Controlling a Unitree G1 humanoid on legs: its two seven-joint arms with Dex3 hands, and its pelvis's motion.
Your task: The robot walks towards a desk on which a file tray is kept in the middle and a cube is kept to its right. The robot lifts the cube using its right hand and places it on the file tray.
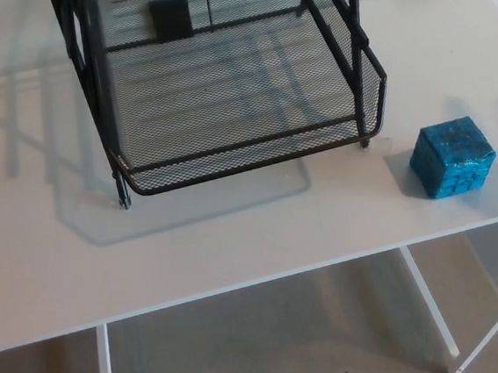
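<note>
Since neither of the robot's hands comes into my head view, I cannot tell whether their fingers are released, clenched or grasping anything.

I count three main things. Largest is one desk [237, 240]. Its top is a flat, smooth, matte white board with a straight front edge. Thin white frame bars [428, 301] run beneath that edge, over a beige floor [273, 343].

Next comes one file tray [246, 156], standing on the middle of the desk towards the back, with its far end cut off by the top of my picture. It is black metal. The floor and low walls are fine wire mesh, edged by thin rods, and the front corners are rounded. Black uprights rise along both of its sides. One small, solid black rectangular plate [170, 18] sits at its back wall. The mesh basin holds nothing else that I can see. A pale grey shadow [189, 205] of the tray lies on the desk to its left and front.

Smallest is one cube [452, 158]. It is bright blue to turquoise, mottled with darker patches, and has a slightly glossy, uneven skin. It rests flat on the desk with a corner turned towards me, so three faces show. It sits to the right of the tray, clear of the tray's front right corner and not touching it, near the desk's front edge.
</note>
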